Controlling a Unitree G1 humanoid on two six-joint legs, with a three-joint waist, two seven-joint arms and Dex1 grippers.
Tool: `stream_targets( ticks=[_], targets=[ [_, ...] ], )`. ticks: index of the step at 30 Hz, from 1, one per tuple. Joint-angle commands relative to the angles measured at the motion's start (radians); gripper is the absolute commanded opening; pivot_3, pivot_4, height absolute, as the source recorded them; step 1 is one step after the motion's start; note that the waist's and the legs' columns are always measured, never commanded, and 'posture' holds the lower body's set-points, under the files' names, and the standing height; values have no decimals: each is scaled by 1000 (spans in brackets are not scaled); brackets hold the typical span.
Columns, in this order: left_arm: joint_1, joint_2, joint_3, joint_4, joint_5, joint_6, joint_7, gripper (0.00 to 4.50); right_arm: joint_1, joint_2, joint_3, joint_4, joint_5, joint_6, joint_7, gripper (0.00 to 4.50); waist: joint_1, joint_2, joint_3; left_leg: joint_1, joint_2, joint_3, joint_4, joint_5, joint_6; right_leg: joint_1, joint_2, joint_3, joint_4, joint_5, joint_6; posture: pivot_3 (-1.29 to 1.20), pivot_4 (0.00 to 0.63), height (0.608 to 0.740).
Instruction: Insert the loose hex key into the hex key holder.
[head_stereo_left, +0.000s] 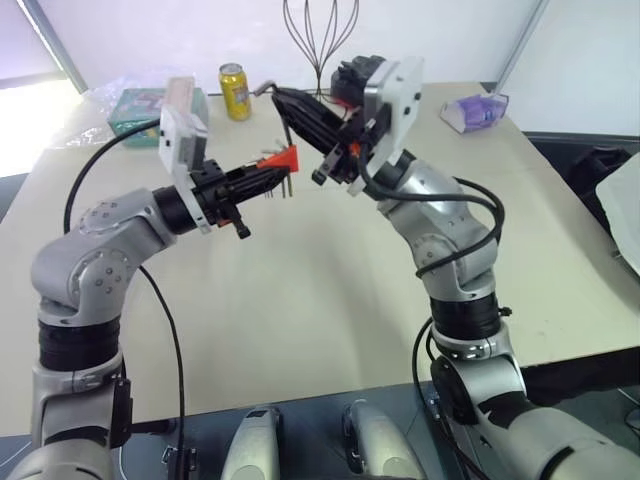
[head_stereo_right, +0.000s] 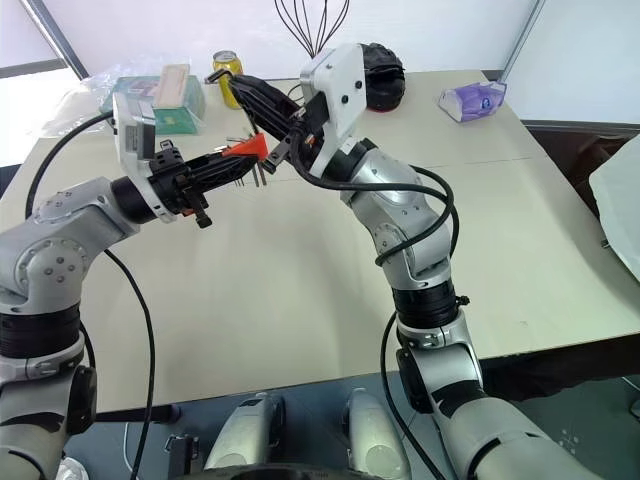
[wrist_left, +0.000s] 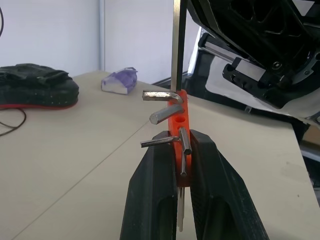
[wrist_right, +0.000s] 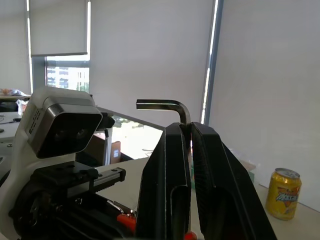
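— Where's the loose hex key (wrist_right: 172, 106)?
— Pinched in the right gripper (wrist_right: 189, 131); shaft mostly in view below the fingers.
— The holder (wrist_left: 179, 120)?
— Clamped in the left gripper (wrist_left: 180, 145), above the table (head_stereo_left: 330, 290), lower half covered.

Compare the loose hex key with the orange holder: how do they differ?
The loose hex key is one bare grey L-shaped rod; the holder is an orange block carrying several keys. The right gripper grips the key, the left gripper the holder. Both are held above the table.
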Motion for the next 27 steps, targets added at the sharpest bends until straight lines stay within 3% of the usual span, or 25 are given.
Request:
stream_targets(
  ticks=[1,27],
  targets=[
    [-15,-1,13,-36,-16,-8,0,0,-34,1,-10,-17,6,-17,-1,52,0,0,0,0,0,0,0,0,0,0,0,0,0,0,0,0,150,740],
    [-38,-8,26,-15,-13,-21,4,0,-21,-8,-6,-24,6,-12,2,52,0,0,0,0,0,0,0,0,0,0,0,0,0,0,0,0,150,740]
  ],
)
